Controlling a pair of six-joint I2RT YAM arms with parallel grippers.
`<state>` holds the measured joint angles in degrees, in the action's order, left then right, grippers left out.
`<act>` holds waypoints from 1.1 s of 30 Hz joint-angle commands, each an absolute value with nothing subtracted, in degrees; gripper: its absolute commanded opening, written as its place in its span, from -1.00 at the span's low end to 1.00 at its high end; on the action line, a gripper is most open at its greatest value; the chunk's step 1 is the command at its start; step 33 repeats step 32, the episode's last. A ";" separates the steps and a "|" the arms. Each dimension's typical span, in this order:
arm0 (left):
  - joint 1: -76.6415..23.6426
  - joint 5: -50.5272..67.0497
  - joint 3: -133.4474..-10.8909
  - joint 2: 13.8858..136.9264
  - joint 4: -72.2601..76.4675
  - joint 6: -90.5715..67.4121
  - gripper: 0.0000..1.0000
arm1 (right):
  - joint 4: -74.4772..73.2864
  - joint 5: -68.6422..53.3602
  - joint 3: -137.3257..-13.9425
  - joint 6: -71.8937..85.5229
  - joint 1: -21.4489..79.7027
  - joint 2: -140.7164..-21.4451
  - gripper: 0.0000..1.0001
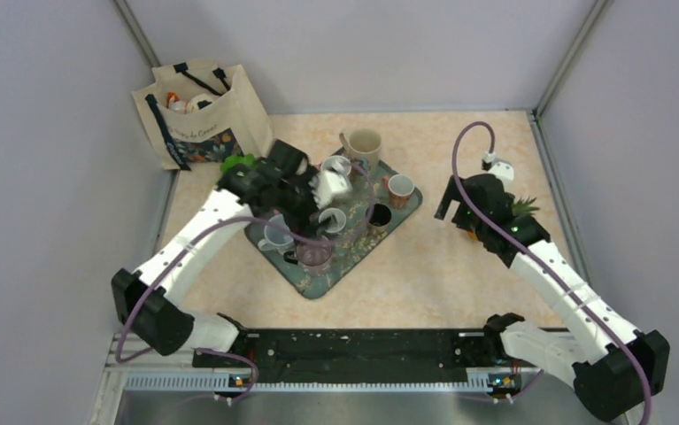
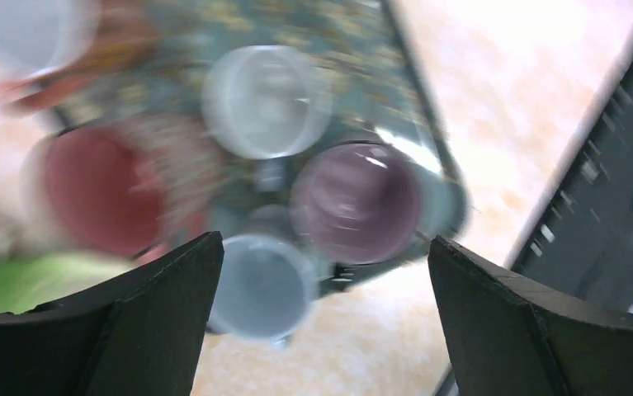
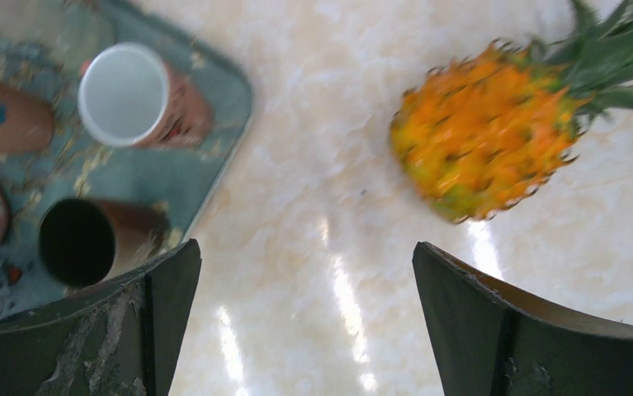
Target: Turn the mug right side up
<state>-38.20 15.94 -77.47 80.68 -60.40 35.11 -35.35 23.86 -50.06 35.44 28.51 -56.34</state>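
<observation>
A teal patterned tray holds several mugs. A white mug sits just right of my left gripper; I cannot tell which way up it is. The left gripper is open and empty, hovering above the tray's near-left part. In the blurred left wrist view a white mug, a purple mug, a pale blue mug and a red mug lie below it, mouths up. My right gripper is open and empty over bare table, right of the tray.
A beige mug stands on the tray, at its far edge. A tote bag is at the back left. A toy pineapple lies by the right gripper, partly hidden in the top view. A white-lined mug and a dark-lined mug stand at the tray's right end.
</observation>
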 commanded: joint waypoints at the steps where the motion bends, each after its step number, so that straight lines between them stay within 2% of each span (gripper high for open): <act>1: -20.14 23.36 -80.81 75.60 -49.63 27.38 0.98 | -26.77 16.48 -48.11 27.75 16.06 -56.69 0.98; 5: -3.65 11.91 -77.04 73.60 -34.76 15.44 0.98 | -22.37 20.01 -45.78 22.25 11.04 -55.08 0.98; 8: 8.69 13.75 -69.46 72.89 -23.10 8.86 0.98 | -16.32 25.33 -41.56 18.43 10.86 -52.52 0.98; 11: 14.53 11.88 -57.87 72.74 -10.23 5.24 0.98 | -9.64 29.02 -36.11 15.85 10.88 -49.96 0.98; 15: 15.26 3.86 -45.26 72.24 3.26 3.48 0.98 | 1.14 27.50 -27.57 10.79 10.91 -46.76 0.98; 19: 15.22 6.25 -37.32 71.22 8.55 1.82 0.98 | 12.32 24.46 -19.19 8.72 10.88 -43.77 0.98; 24: 15.20 8.21 -33.43 70.95 10.14 -2.55 0.98 | 16.39 25.73 -13.25 8.52 10.91 -41.90 0.98; 33: 15.19 11.10 -31.85 71.68 11.25 -5.81 0.98 | 16.04 25.16 -11.72 8.21 10.90 -40.01 0.98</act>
